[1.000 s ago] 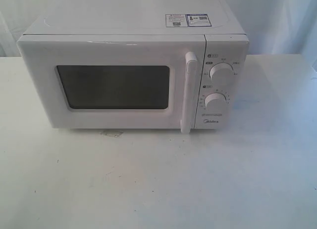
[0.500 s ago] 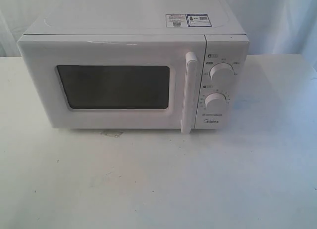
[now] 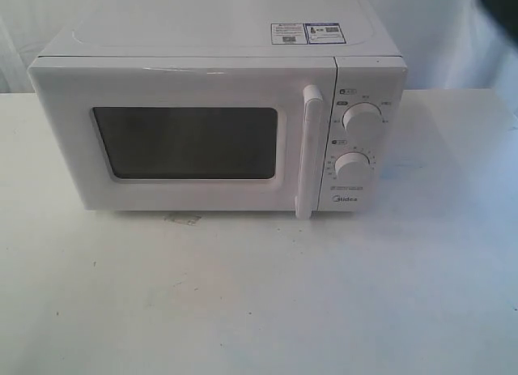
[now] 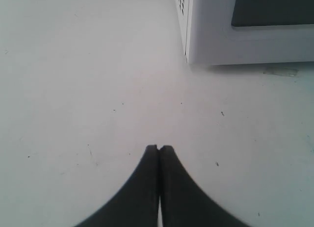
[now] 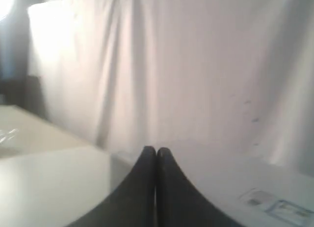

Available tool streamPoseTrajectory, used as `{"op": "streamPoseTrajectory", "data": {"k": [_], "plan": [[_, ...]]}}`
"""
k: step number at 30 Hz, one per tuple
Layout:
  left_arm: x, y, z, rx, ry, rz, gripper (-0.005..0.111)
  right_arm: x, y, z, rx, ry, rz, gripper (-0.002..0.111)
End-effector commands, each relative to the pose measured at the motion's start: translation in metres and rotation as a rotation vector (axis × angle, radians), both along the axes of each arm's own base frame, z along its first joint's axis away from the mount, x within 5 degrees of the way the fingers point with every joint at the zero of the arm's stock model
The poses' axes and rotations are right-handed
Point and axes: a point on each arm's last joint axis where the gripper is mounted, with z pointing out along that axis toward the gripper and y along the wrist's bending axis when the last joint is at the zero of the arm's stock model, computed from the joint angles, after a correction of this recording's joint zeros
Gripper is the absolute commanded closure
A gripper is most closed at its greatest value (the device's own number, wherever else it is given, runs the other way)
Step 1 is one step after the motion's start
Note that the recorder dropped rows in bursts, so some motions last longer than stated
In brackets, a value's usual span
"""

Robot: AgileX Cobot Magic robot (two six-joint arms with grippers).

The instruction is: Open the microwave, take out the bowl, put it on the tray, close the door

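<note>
The white microwave (image 3: 368, 75) stands at the back of the table with its door (image 3: 186, 87) shut, dark window (image 3: 186, 142) and tall bar handle (image 3: 309, 152) facing me. The bowl is hidden, and no tray shows in any view. My left gripper (image 4: 159, 147) is shut and empty, low over the bare table, some way short of the microwave's lower front corner (image 4: 216, 40). My right gripper (image 5: 156, 149) is shut and empty, up above the microwave's top (image 5: 230, 183), with the stickers (image 5: 274, 206) beside it.
Two round knobs (image 3: 361, 118) (image 3: 354, 165) sit on the right panel. A white curtain (image 5: 171, 65) hangs behind. White table (image 3: 259, 302) spreads in front of the microwave. A dark part of the right arm (image 3: 503, 6) shows at the upper right corner.
A dark part of the right arm has come into the upper right corner of the exterior view. The microwave and its door have not moved.
</note>
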Motion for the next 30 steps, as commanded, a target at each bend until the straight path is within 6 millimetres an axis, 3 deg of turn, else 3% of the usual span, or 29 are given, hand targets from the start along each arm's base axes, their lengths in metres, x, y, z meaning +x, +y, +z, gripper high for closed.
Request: {"op": "streamPoseTrajectory", "data": {"k": [1,6,12,24,27,30], "plan": [[0.000,0.000,-0.001,-0.015,0.003,0.004,0.107,0.025,0.016,-0.019,-0.110,0.137,0.208,0.108],[0.000,0.000,-0.001,-0.015,0.003,0.004,0.107,0.062,0.019,-0.046,-0.105,0.310,0.219,0.108],[0.000,0.000,-0.001,-0.015,0.003,0.004,0.107,0.083,0.020,-0.065,-0.109,0.410,0.224,0.108],[0.000,0.000,-0.001,-0.015,0.003,0.004,0.107,0.112,0.023,-0.086,-0.275,0.150,0.203,0.107],[0.000,0.000,-0.001,-0.015,0.003,0.004,0.107,0.123,0.024,-0.093,-0.293,0.048,0.193,0.098],[0.000,0.000,-0.001,-0.015,0.003,0.004,0.107,0.134,0.023,-0.102,-0.314,-0.022,0.154,0.081]]}}
